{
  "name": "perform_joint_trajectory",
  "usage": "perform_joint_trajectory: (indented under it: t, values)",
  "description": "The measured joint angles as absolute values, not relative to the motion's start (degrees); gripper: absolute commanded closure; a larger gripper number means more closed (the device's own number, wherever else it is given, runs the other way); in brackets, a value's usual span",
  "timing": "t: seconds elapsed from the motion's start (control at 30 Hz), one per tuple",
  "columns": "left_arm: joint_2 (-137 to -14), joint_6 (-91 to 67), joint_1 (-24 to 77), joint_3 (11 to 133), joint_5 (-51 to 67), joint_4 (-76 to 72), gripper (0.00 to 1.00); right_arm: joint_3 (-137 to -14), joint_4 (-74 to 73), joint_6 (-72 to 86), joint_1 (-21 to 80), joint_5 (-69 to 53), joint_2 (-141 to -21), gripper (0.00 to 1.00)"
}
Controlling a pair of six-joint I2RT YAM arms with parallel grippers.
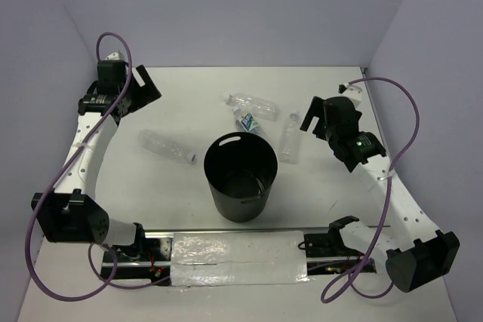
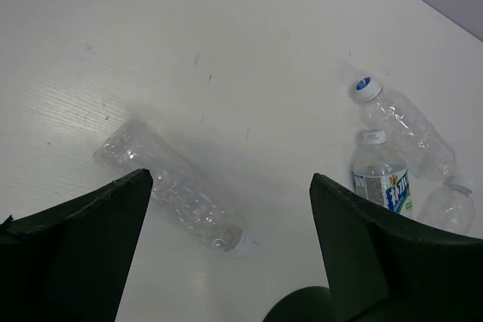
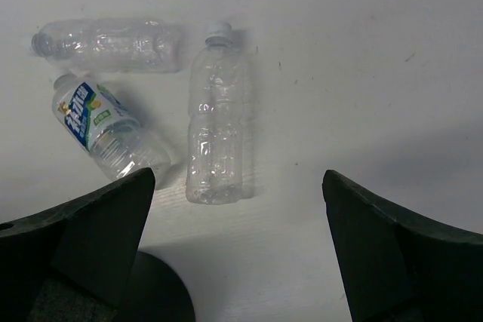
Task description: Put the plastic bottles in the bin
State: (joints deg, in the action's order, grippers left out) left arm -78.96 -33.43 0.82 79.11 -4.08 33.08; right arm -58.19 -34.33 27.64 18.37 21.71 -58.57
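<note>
My left gripper [image 1: 146, 90] hangs over the far left part of the white table [image 1: 151, 201]. Its two dark fingers [image 2: 83, 246] stand wide apart and hold nothing. In its wrist view, just below the gap, lies the first clear crinkly plastic bottle [image 2: 177, 197]. It is on its side on the table, with the pale cap toward the black round plastic bin [image 1: 241, 201], and it is near the bin on the bin's left, not touching it [image 1: 167, 147].

The bin stands upright in the middle of the table, between my two arms.

Behind the bin lie two more bottles. The bottle with the blue-and-white label [image 1: 247, 122] is just beside the far rim; whether it touches the rim, I cannot tell. Another clear bottle [image 1: 253, 103] lies on its side a little farther back, close to the labelled one. The fourth clear bottle [image 1: 289, 137] lies to the right of the bin, near the rim, with its cap pointing away from me.

My right gripper [image 1: 315, 120] is just to the right of this fourth bottle, above the table. Its jaws are also spread and empty, and in its wrist view the bottle [image 3: 216, 118] lies between the two fingertips [image 3: 90, 239]
</note>
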Motion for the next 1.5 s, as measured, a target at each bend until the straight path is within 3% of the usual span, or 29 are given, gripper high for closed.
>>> perform_joint_trajectory:
  t: [0.5, 0.7, 1.17, 1.3, 1.5]
  values:
    - [-82.08, -35.68, -0.82, 80.14, -5.85, 36.51, 0.01, -58.33, -34.24, 28.86, 16.53, 18.31, -58.19, 0.00]
    - [-86.96, -36.80, -4.49, 81.10, -7.29, 41.21, 0.01, -61.52, -34.59, 30.04, 11.22, 10.41, -69.97, 0.00]
    - [-84.16, -36.27, -7.42, 81.01, -7.64, 42.89, 0.01, -68.38, -29.34, 31.77, 10.94, 2.09, -97.17, 0.01]
    - [-83.46, -36.32, -7.97, 80.97, -7.62, 43.18, 0.01, -68.49, -28.21, 31.92, 10.94, 1.63, -100.44, 0.08]
    - [-82.74, -36.40, -8.08, 79.75, -7.51, 43.59, 0.01, -68.49, -26.76, 31.59, 10.92, 1.72, -103.20, 0.35]
